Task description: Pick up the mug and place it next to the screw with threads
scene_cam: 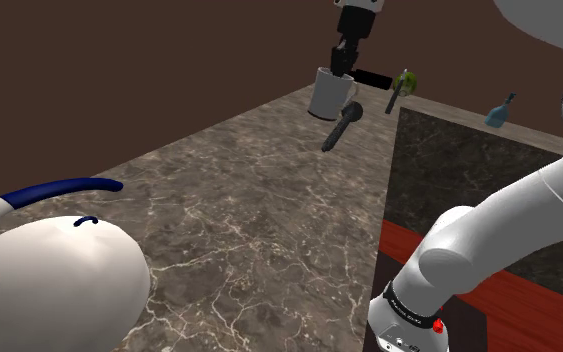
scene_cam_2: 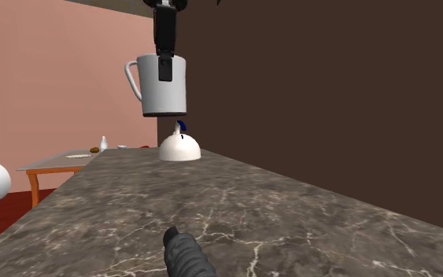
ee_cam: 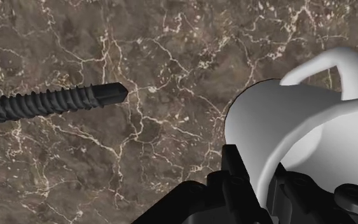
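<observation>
Closest to the wrist camera is my gripper (ee_cam: 260, 184), its black fingers clamped on the wall of the white mug (ee_cam: 279, 121), one finger inside the rim and one outside. The handle arches on the side of the mug away from my fingers. Beyond the mug lies the dark threaded screw (ee_cam: 50, 103), flat on the marble counter (ee_cam: 171, 51), its tip aimed toward the mug with a stretch of bare stone between them.

In the shoulder view the mug (scene_cam: 330, 95) hangs at the upper middle of the frame, tilted, under my gripper (scene_cam: 342, 65). The screw (scene_cam: 341, 127) sits just below it, near the counter's far edge. A dark block (scene_cam: 469, 160) rises along the right, and the counter (scene_cam: 249, 220) runs open down to a white domed thing with a blue handle (scene_cam: 49, 280) at the lower left.

In the second exterior view the mug (scene_cam_2: 164, 85) floats at the upper left centre, well clear of the counter (scene_cam_2: 290, 212). The screw (scene_cam_2: 186, 256) is at the bottom edge and the domed thing (scene_cam_2: 180, 148) far back. The counter's left edge drops away; its right side meets a brown wall.
</observation>
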Robot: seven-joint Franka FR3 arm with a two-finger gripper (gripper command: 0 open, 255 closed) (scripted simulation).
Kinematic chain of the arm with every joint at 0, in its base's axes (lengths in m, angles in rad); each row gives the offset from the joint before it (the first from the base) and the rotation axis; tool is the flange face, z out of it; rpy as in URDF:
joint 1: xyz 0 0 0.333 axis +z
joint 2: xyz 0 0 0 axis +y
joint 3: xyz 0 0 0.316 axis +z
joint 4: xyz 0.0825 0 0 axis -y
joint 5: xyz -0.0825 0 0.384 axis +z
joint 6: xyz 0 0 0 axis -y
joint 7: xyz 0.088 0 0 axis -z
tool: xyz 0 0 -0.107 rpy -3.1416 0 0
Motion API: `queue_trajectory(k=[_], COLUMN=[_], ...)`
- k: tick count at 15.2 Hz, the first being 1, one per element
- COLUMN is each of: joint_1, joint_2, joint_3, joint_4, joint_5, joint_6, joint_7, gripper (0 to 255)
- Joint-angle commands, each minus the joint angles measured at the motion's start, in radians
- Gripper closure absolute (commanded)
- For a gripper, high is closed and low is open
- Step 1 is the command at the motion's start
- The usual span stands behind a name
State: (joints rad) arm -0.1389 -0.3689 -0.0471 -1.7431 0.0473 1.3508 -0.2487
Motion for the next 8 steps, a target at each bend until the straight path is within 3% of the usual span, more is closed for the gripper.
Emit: queue_trajectory(k=[1,8], joint_1=[-0.016,-0.067], joint_2=[-0.023,-0.058], joint_3=[-0.035,-0.158], joint_4=[-0.016,-0.032], joint_5=[-0.015,-0.075], joint_6=[-0.01,-0.031], joint_7=[-0.053,-0.227], gripper=[255,255])
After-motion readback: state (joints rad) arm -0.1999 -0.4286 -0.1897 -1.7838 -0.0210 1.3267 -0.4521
